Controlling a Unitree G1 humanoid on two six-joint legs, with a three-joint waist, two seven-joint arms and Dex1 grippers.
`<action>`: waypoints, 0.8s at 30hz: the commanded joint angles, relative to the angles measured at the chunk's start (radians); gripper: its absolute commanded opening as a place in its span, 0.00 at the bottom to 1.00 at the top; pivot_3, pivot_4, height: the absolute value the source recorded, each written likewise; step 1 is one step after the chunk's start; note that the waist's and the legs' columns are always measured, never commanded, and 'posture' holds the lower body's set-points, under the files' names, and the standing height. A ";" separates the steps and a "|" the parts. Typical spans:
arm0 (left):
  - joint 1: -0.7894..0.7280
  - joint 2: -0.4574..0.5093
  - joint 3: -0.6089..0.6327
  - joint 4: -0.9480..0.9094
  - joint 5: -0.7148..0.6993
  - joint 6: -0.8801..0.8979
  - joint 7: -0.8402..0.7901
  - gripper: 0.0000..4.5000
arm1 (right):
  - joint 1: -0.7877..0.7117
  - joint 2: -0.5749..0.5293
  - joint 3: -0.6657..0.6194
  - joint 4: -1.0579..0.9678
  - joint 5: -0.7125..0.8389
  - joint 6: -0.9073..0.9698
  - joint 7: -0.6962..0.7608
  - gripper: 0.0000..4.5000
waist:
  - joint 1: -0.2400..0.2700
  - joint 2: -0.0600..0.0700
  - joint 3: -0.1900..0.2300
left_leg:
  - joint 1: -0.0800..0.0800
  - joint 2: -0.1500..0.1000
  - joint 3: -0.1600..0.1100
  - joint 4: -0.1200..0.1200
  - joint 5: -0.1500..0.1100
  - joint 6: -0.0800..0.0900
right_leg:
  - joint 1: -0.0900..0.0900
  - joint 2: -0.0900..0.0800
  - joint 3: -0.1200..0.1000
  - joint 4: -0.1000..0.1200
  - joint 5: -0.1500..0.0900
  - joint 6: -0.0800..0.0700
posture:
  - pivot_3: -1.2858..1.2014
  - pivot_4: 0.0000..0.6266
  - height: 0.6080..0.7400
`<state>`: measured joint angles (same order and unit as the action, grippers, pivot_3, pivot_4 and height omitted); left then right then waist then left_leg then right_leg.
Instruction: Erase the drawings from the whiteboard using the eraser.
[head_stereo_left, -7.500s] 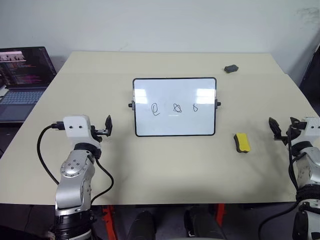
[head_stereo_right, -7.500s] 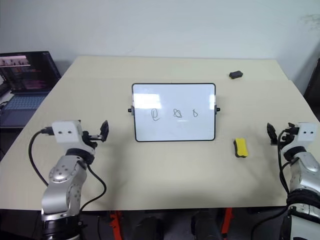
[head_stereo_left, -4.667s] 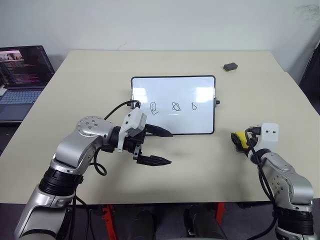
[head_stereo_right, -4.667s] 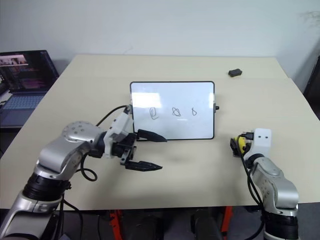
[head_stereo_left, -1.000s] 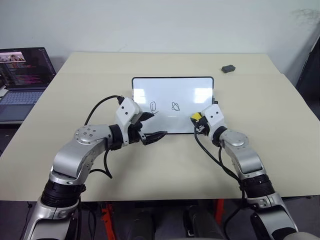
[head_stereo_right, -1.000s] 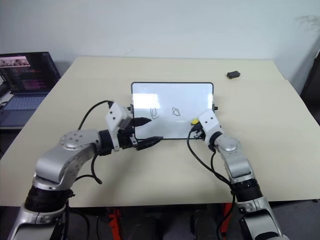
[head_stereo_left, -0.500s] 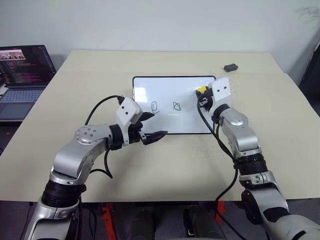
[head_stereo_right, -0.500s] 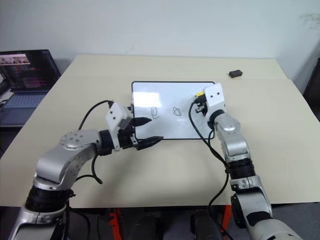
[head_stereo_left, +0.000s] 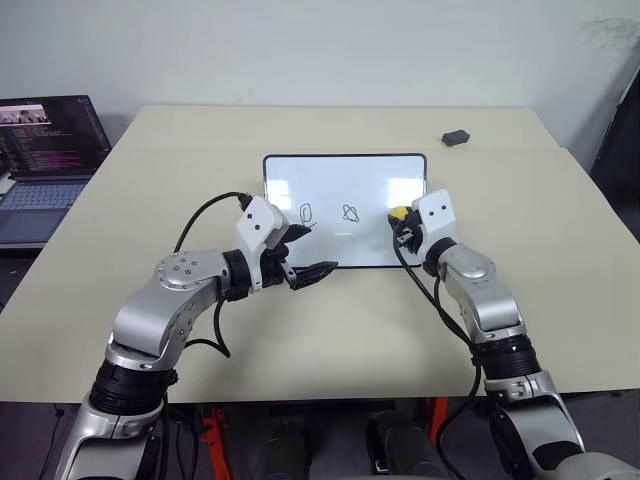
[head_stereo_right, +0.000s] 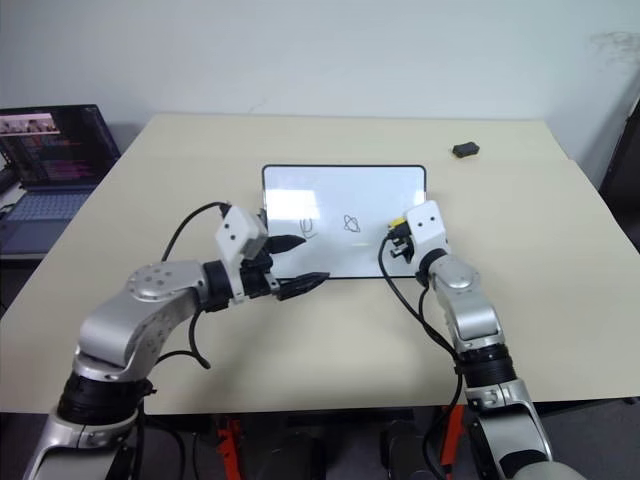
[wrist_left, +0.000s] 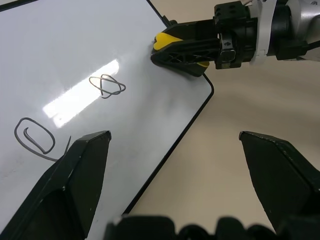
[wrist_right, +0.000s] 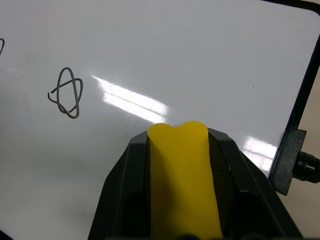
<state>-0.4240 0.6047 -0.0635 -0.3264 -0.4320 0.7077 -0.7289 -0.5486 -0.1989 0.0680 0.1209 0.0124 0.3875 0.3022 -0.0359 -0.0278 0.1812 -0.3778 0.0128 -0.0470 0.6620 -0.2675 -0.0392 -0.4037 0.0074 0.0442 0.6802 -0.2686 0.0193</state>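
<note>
Wiping is under way: the eraser (wrist_right: 182, 175) is clamped in the right gripper (head_stereo_left: 403, 222) and held against the whiteboard (head_stereo_left: 344, 170) near the board's right edge, about midway up. The left gripper (head_stereo_left: 303, 255) is spread wide with nothing in it, one finger (head_stereo_left: 297, 231) touching or just over the board's lower left part and the other finger (head_stereo_left: 312, 271) off its near edge, likely to steady it. Two of the drawings (head_stereo_left: 351, 212) remain, at the board's middle and left. The next move calls for the eraser to be swept toward the board's left edge across the middle scribble, pressed flat. Compared with the first frames, the eraser is no longer lying on the table near its right edge, and the rightmost scribble is gone.
</note>
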 joint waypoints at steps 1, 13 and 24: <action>-0.015 -0.011 0.014 -0.015 0.015 -0.021 0.026 1.00 | -0.015 0.000 -0.014 0.032 -0.011 -0.011 -0.029 0.27 | -0.001 0.000 0.000 | 0.000 0.000 0.000 0.000 0.000 0.000 | 0.000 0.000 0.000 0.000 0.000 0.000 | 0.52 0.24 1.00; 0.076 -0.026 0.112 -0.106 0.031 0.013 0.182 1.00 | 0.110 -0.034 -0.081 -0.184 0.114 -0.076 0.064 0.27 | 0.003 0.001 0.001 | -0.006 0.000 -0.001 -0.002 -0.001 -0.001 | -0.005 -0.004 -0.001 -0.003 0.002 -0.004 | 0.52 0.24 1.00; 0.135 -0.034 0.224 -0.119 0.048 0.016 0.304 1.00 | 0.208 -0.080 -0.080 -0.198 0.106 -0.206 0.084 0.27 | 0.002 0.001 0.001 | -0.006 -0.001 0.000 -0.002 -0.002 -0.002 | -0.005 -0.005 -0.001 -0.002 -0.001 0.001 | 0.52 0.24 1.00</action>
<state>-0.2972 0.5653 0.1348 -0.4092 -0.3913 0.7352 -0.4324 -0.3243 -0.2784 0.0000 -0.0413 0.1021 0.2136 0.3767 -0.0341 -0.0270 0.1825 -0.3829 0.0121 -0.0472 0.6603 -0.2692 -0.0408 -0.4080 0.0029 0.0433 0.6784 -0.2695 0.0201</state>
